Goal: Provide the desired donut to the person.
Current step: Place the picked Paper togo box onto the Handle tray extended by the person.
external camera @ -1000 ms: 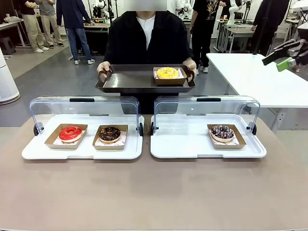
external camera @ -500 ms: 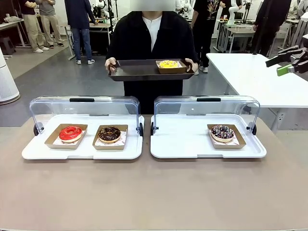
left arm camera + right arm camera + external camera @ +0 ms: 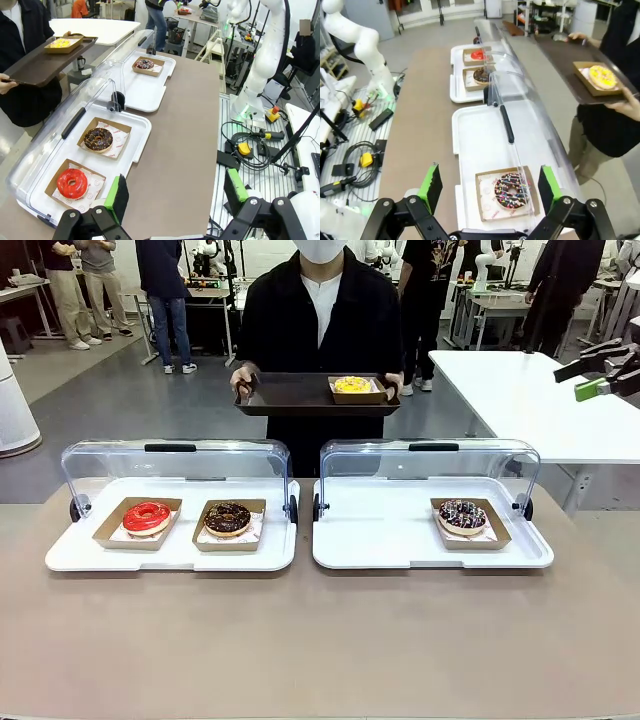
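Across the table (image 3: 300,640) the person (image 3: 320,325) holds a brown tray (image 3: 285,395) level, yellow donut (image 3: 351,385) aboard, so delivery looks done. Your left hand (image 3: 177,192) and right hand (image 3: 489,187) hang spread, empty

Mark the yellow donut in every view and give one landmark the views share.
Front view: the yellow donut is upper centre, on the right end of the brown tray held by the person.
Left wrist view: top left, on the tray's far end.
Right wrist view: upper right, on the tray.
Shared landmark: the brown tray.
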`<state>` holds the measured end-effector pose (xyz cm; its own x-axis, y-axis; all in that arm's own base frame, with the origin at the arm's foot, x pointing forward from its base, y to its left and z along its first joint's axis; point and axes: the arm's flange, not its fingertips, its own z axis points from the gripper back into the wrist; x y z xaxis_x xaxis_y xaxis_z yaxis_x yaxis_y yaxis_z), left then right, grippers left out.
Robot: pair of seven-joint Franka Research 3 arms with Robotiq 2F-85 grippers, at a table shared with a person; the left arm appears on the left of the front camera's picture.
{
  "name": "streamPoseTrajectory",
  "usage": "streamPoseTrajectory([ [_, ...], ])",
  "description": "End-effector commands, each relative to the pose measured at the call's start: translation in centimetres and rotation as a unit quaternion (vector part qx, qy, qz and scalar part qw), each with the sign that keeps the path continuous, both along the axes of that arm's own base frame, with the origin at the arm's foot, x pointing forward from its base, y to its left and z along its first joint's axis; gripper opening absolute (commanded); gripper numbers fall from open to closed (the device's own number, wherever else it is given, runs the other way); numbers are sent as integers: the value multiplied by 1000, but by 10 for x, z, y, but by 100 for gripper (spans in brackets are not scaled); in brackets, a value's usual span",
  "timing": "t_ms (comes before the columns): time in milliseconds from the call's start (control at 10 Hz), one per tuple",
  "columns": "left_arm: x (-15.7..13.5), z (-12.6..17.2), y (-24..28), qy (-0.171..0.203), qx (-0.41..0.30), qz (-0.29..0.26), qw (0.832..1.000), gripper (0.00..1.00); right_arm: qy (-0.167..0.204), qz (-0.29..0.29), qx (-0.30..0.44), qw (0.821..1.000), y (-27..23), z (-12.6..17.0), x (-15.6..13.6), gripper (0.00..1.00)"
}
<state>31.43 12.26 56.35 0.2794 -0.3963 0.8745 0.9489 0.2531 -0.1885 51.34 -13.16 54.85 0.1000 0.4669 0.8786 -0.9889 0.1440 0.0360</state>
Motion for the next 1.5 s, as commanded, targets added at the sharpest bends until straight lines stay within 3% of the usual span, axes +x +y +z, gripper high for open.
streamPoseTrajectory([
  [0,0,0,1,-4,-5,-2,1000,100,2,-4,5,1000,-5,-2,-1,100],
  [500,0,0,1,-4,-5,-2,1000,100,1,-5,1,1000,-6,-1,-1,100],
  [1000,0,0,1,-4,-5,-2,1000,100,11,1,17,1000,-16,-7,-37,100],
  [1400,0,0,1,-4,-5,-2,1000,100,19,-5,21,1000,-20,-5,-32,100],
])
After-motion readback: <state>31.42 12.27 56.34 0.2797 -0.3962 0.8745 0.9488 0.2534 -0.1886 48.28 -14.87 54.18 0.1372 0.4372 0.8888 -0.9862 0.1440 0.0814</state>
